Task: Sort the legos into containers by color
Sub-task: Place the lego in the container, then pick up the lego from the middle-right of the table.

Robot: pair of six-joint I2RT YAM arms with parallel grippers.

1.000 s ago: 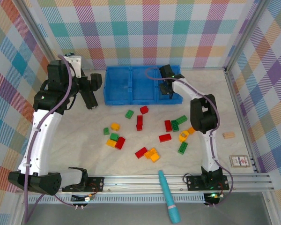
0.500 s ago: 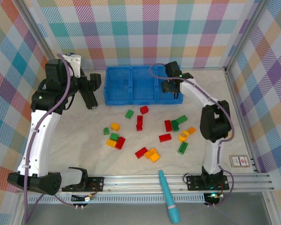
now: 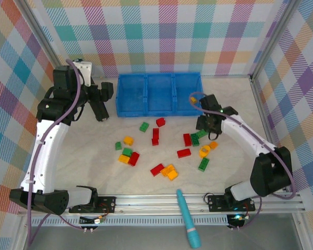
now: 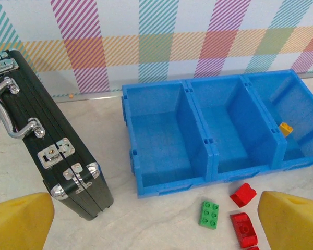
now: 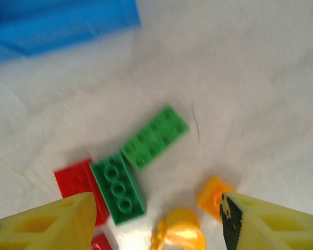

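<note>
- Bright blue rectangular plastic tray [image 3: 146,112] with three square compartments side by side: lies at 12 o'clock on the pale table [image 3: 83,156].
- Small orange studded brick [image 3: 193,99]: rests in the right-hand compartment, near the wall at its 3 o'clock side.
- Loose red, green and yellow-orange studded bricks [image 3: 156,135]: scattered on the table at 6 o'clock of the tray. A red brick [image 3: 160,122] and a green brick [image 3: 144,126] lie nearest its front wall.
- Right gripper [image 3: 206,125]: fingers spread wide, grasping nothing, hovering over the cluster at 5 o'clock of the tray.
- Right wrist view (blurred): a long green brick [image 5: 154,136], a short green brick [image 5: 118,188] just beside a red one, an orange brick [image 5: 215,195] and a rounded yellow piece [image 5: 178,234] lie below the spread fingers.
- Left gripper [image 4: 156,208]: fingers wide apart, holding nothing, above the table at 9 o'clock of the tray.
- Black case with metal latches and handle [image 4: 47,156]: stands on edge at 9 o'clock of the tray, near its left wall but apart from it.
- Long teal pen-like tool [image 3: 188,219]: lies at 6 o'clock, across the metal rail [image 3: 146,200] at the near edge.
</note>
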